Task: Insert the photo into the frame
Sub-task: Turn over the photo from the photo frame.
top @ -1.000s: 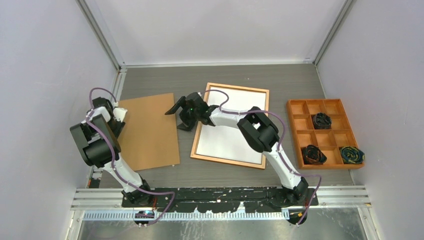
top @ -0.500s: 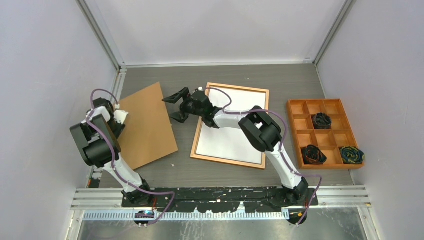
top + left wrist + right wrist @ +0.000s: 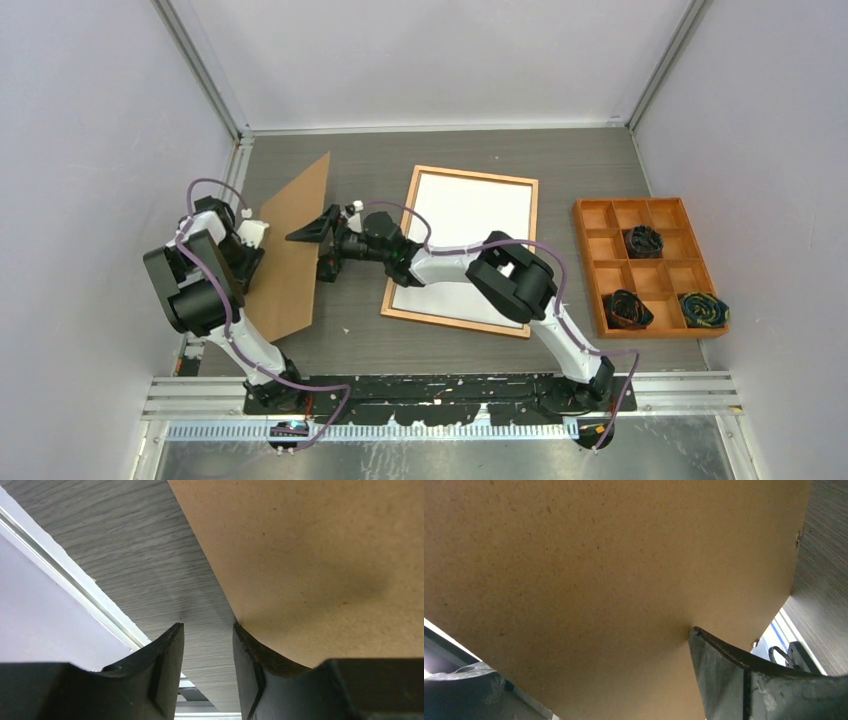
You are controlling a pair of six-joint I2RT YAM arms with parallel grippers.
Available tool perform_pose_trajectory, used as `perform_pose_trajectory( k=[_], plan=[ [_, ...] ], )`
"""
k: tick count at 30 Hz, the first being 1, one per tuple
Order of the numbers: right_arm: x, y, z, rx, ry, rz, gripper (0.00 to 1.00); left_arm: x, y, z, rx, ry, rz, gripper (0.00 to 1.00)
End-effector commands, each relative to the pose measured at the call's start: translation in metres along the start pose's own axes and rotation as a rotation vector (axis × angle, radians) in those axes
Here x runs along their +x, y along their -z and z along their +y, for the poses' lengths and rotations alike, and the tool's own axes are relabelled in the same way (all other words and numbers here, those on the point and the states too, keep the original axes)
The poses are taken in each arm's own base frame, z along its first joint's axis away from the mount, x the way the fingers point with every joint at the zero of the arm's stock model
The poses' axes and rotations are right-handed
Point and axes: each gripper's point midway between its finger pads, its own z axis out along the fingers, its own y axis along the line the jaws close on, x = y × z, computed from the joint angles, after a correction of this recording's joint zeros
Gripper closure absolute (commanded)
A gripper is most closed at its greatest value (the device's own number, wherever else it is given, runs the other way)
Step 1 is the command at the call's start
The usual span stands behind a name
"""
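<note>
No text, label, brand mark, number or sign can be read in any of the three views. The flat brown fibreboard panel (image 3: pixel 290 290) shows only a bare speckled face to both wrist cameras. From above, the white rectangular paper sheet (image 3: pixel 470 225) lying in the thin orange-brown wooden picture frame (image 3: pixel 460 323) is plain, and the orange wooden compartment tray (image 3: pixel 582 260) carries no lettering that can be made out.
</note>
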Motion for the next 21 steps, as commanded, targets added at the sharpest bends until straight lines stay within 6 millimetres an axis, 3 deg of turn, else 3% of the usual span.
perform_pose_trajectory(
  k=[1, 4, 8, 11, 12, 16, 21],
  plan=[
    [0.012, 0.013, 0.050, -0.085, 0.074, 0.032, 0.10, -0.004, -0.004, -0.050, 0.209, 0.029, -0.045, 0.56],
    [0.007, 0.025, 0.046, -0.013, 0.139, -0.003, 0.16, -0.004, 0.001, -0.049, 0.203, 0.018, -0.051, 0.56],
    [-0.011, 0.050, 0.026, 0.180, 0.258, -0.069, 0.27, -0.005, 0.006, -0.049, 0.197, 0.009, -0.066, 0.53],
    [-0.020, 0.066, 0.016, 0.354, 0.375, -0.110, 0.45, -0.009, 0.011, -0.052, 0.209, -0.001, -0.092, 0.47],
    [-0.022, 0.069, 0.013, 0.396, 0.398, -0.118, 0.55, -0.010, 0.013, -0.054, 0.212, -0.005, -0.103, 0.44],
    [-0.021, 0.068, 0.016, 0.400, 0.402, -0.111, 0.79, -0.016, 0.021, -0.059, 0.219, -0.036, -0.149, 0.30],
    [-0.019, 0.067, 0.015, 0.410, 0.388, -0.100, 0.94, -0.024, 0.035, -0.066, 0.234, -0.079, -0.202, 0.19]
  ],
)
